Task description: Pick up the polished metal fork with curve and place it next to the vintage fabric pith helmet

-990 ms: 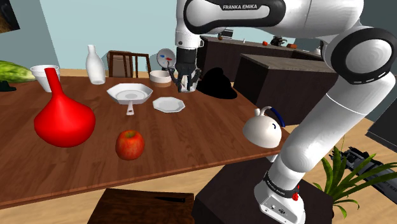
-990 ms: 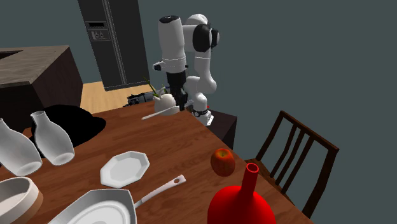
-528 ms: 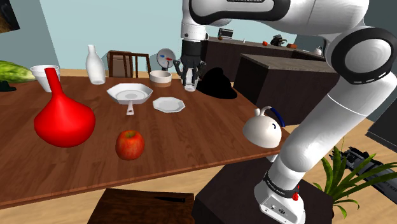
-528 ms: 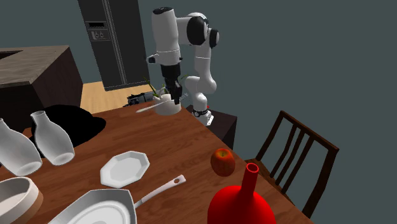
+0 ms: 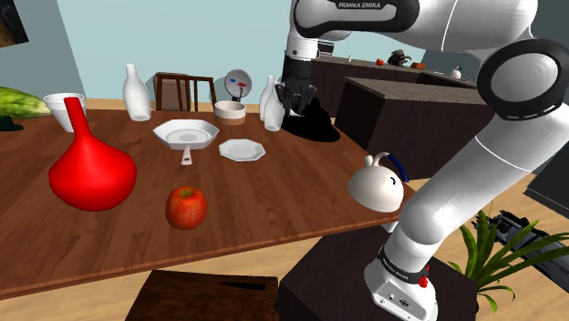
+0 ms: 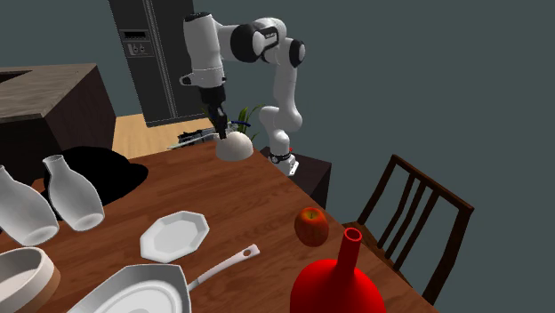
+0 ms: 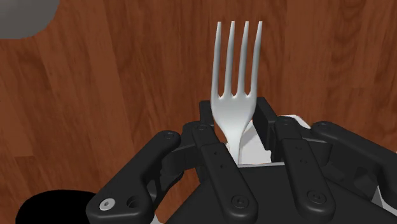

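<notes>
- One step is judged to be in hand: the transport of the fork toward the helmet. The grasp is already made and the placing is not yet done.
- The pale grey, four-tined metal fork [image 7: 236,105] is clamped at its neck between the two fingers of the all-black gripper [image 7: 235,130]. The tines point away from the hand, and the handle is hidden by the gripper body.
- The fork is held in the air above the brown wooden table [image 5: 274,205]; no contact with the wood is seen.
- In the shoulder view the gripper [image 5: 296,102] is seen over the crown of the black, round-topped helmet with a wide brim [image 5: 315,123]. A white slim-necked bottle [image 5: 271,105] stands just beside it, toward that view's left.
- In the second exterior view the gripper [image 6: 218,129] is seen over a white round teapot [image 6: 236,147], and the helmet [image 6: 98,173] lies apart toward that view's left. The true gap between fork and helmet therefore cannot be told exactly.
- In the wrist view bare wood is seen beyond the tines. A black rounded shape [image 7: 44,203] beside the gripper body is probably the brim of the helmet.
- For the next move, a descent onto free wood close to the brim is called for. The fingers should be parted only when the fork is low over the surface.
- Care is needed with the bottle and the brim, which may be struck during the descent.
</notes>
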Motion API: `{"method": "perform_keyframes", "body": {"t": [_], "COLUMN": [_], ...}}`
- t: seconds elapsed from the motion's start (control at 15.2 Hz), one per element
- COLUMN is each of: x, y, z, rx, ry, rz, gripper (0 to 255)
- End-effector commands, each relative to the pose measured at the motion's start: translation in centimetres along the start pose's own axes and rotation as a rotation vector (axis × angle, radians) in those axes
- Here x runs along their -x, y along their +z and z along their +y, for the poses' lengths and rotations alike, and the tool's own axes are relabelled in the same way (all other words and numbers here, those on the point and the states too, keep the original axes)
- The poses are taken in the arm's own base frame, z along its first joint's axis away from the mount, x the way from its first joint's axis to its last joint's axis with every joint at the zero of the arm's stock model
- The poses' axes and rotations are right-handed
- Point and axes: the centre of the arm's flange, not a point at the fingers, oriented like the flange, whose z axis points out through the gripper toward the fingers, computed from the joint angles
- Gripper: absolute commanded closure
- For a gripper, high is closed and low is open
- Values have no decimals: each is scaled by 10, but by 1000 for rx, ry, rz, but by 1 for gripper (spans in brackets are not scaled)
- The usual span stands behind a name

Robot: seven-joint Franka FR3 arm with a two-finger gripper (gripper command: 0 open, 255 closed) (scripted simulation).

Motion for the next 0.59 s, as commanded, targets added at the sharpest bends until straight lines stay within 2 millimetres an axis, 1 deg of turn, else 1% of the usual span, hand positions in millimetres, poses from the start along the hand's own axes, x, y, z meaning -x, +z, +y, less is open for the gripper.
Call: {"method": "perform_keyframes", "body": {"t": [0.0,0.53], "x": [-11,-62], "y": [-2,-4], "z": [24,117], "rx": [0,0], "ry": [-2,-2], "rz": [0,0], "gripper": [255,255]}}
